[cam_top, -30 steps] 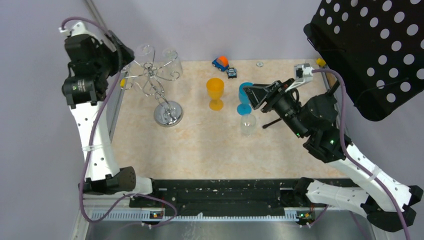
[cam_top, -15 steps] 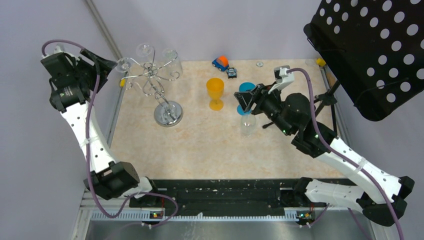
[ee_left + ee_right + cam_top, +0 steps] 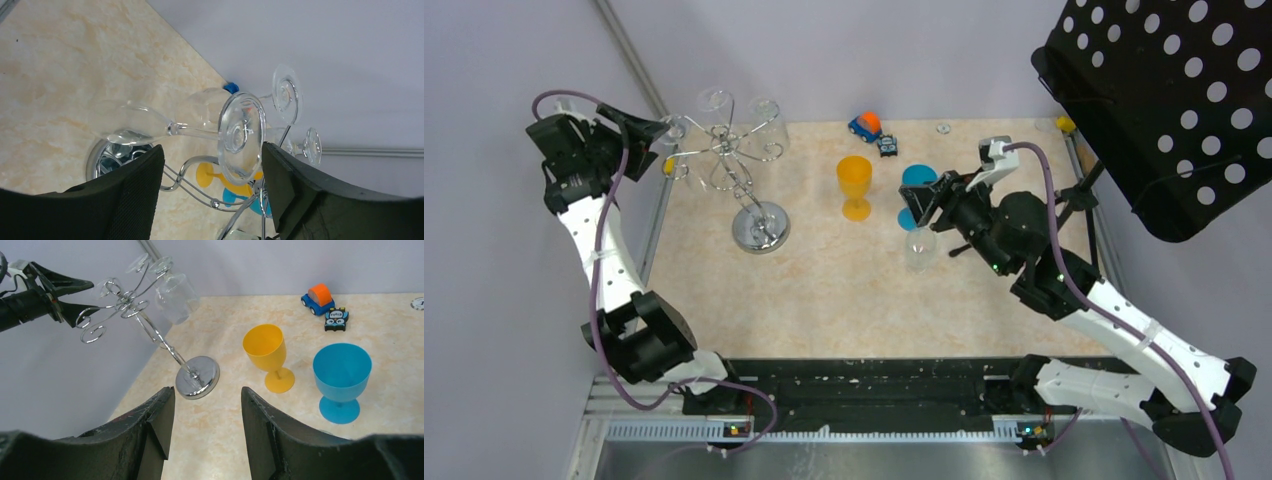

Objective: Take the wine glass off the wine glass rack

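Nearest me, the right hand (image 3: 924, 200) hovers over a clear glass (image 3: 919, 248) standing on the counter (image 3: 824, 290), its fingers apart with nothing between them. Just beyond stand a blue goblet (image 3: 342, 372) and an orange goblet (image 3: 855, 185). Further left, the rack (image 3: 759, 228) stands on its mirrored base, glasses hanging upside down from its hooks. The left hand (image 3: 212, 150) is up at its left side, fingers spread on either side of the foot of one wine glass (image 3: 150, 125), not clamping it. A toy car (image 3: 865, 125) sits at the back.

Left hand (image 3: 210, 157) straddles wine glass (image 3: 135, 125); wine glass rack (image 3: 742, 180) hooks crowd beyond; tabletop (image 3: 824, 270) free toward orange goblet (image 3: 855, 183).
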